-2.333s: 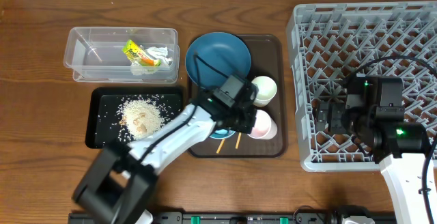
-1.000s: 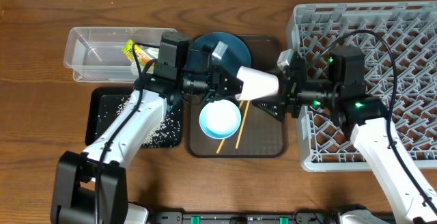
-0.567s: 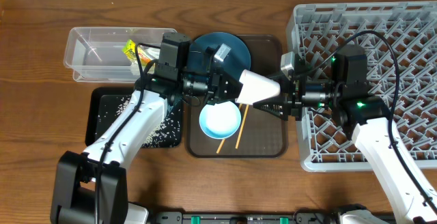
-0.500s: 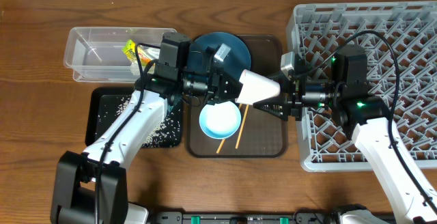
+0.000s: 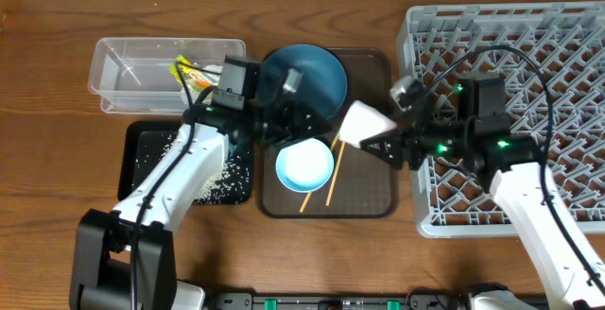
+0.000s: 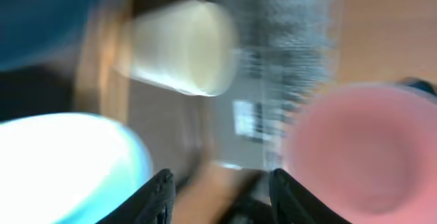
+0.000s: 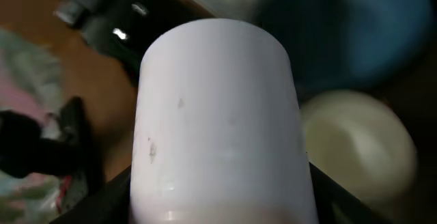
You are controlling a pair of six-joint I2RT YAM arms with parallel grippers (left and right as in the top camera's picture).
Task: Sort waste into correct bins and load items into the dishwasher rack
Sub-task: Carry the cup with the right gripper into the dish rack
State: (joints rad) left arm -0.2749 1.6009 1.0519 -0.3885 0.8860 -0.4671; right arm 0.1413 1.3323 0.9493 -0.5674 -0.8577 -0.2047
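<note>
1. Overhead view is showing the right claw (image 5: 375, 137) clamping the pink cup (image 5: 362, 123) in the air over the right part of the brown tray (image 5: 364, 195), between the plate (image 5: 307, 72) and the dishwasher rack (image 5: 567, 64).
2. The cup is lying tilted, its long axis running from the claw toward the plate and the left arm. The right wrist view is showing its body reaching away from the camera with a dark finger pressing on either side. I cannot tell which end is facing outward.
3. The rack is sitting the opposite way, behind the claw toward the right arm's own base, with its near wall just beside the wrist. I am judging that the coming move is turning on this reversal. The cup is pointing away from where it is going, so the arm is needing to draw back, swing it over the pegs and turn it mouth-down.
4. The right arm is plainly sitting nearer the rack. The left claw (image 6: 222, 186) is hanging between the plate and the bowl (image 5: 304, 164), its fingers apart with nothing between them.
5. The bowl and the chopsticks (image 5: 330, 173) are lying on the tray. The cream cup (image 6: 355, 149) is showing, blurred, only in the wrist views, and I am not managing to place it on the surface.
</note>
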